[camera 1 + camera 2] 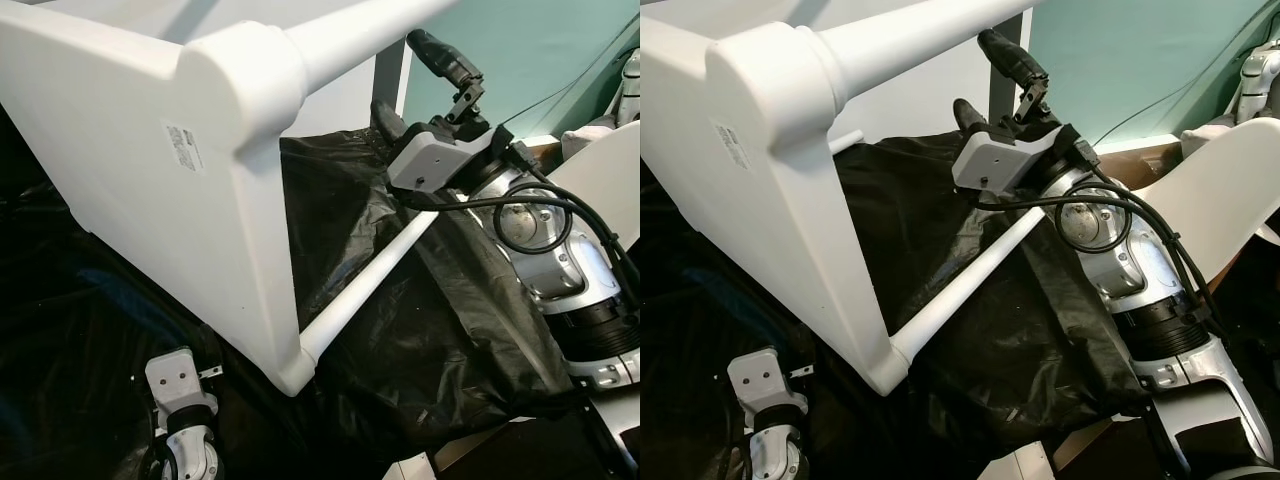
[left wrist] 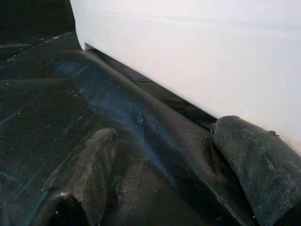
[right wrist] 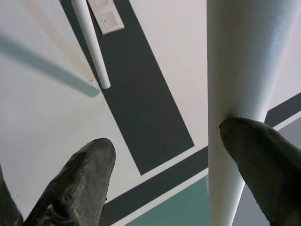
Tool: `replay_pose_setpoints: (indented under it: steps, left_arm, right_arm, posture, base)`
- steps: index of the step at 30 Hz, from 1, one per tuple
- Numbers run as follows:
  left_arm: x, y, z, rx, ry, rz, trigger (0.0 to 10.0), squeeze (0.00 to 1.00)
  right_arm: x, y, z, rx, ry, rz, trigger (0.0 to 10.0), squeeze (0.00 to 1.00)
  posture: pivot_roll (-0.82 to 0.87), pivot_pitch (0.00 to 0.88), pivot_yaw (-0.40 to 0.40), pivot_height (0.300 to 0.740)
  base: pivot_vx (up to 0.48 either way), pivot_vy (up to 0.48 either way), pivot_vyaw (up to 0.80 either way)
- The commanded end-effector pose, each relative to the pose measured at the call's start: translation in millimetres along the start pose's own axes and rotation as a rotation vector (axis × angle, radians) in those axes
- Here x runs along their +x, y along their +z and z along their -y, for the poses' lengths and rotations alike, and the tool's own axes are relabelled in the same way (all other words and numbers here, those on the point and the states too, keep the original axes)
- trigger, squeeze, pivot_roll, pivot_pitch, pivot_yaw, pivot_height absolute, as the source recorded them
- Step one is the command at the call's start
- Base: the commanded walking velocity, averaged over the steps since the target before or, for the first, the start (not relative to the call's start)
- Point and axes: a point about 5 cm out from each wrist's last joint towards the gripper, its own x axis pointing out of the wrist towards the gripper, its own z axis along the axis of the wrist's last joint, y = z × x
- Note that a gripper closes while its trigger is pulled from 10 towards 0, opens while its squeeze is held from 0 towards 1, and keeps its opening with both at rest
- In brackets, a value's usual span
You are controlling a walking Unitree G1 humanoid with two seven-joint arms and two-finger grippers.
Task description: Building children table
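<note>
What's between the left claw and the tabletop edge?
Only black plastic sheet. In the left wrist view, one finger of the open left claw sits against the white tabletop.

table top (image 1: 150, 170) cut off by the frame (upper left), label (image 1: 183, 146) print too small to read

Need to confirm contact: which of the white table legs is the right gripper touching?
The upper leg: one finger of the right gripper rests against it. The lower leg lies on the black sheet.

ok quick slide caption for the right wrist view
Right gripper open, one finger against a white table leg, another leg beyond.
</note>
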Motion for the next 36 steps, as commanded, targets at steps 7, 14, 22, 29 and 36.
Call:
replay_pose_setpoints:
  steps: [7, 14, 22, 29, 36]
  left_arm:
    - [-3.1, -4, 3.0, -0.007, 0.032, -0.010, 10.0, 0.00]
    - [-3.1, -5, 4.1, -0.007, 0.021, -0.011, 10.0, 0.00]
    - [-3.6, -6, 5.2, -0.003, 0.008, -0.014, 10.0, 0.00]
    - [-5.0, -6, 5.5, 0.000, 0.006, -0.019, 10.0, 0.00]
    - [-5.3, -6, 3.5, 0.006, 0.006, -0.017, 10.0, 0.00]
  right_arm:
    - [-8.2, 5, 2.3, 0.017, -0.030, -0.032, 10.0, 0.00]
    - [-13.4, 10, 0.1, 0.034, -0.020, -0.037, 10.0, 0.00]
    - [-15.6, 11, 11.5, 0.002, -0.056, -0.033, 10.0, 0.00]
    - [-7.1, -2, 21.7, -0.053, -0.070, -0.036, 10.0, 0.00]
    - [4.1, -13, 29.8, -0.075, -0.062, -0.023, 10.0, 0.00]
  posture:
    - [-0.09, 0.000, 0.031, 0.740]
    - [-0.10, 0.000, 0.037, 0.740]
    - [-0.10, 0.000, 0.039, 0.740]
    - [-0.10, 0.000, 0.039, 0.740]
    - [-0.09, 0.000, 0.036, 0.740]
  base:
    - [0.000, 0.000, 0.00]
    - [0.000, 0.000, 0.00]
    - [0.000, 0.000, 0.00]
    - [0.000, 0.000, 0.00]
    - [0.000, 0.000, 0.00]
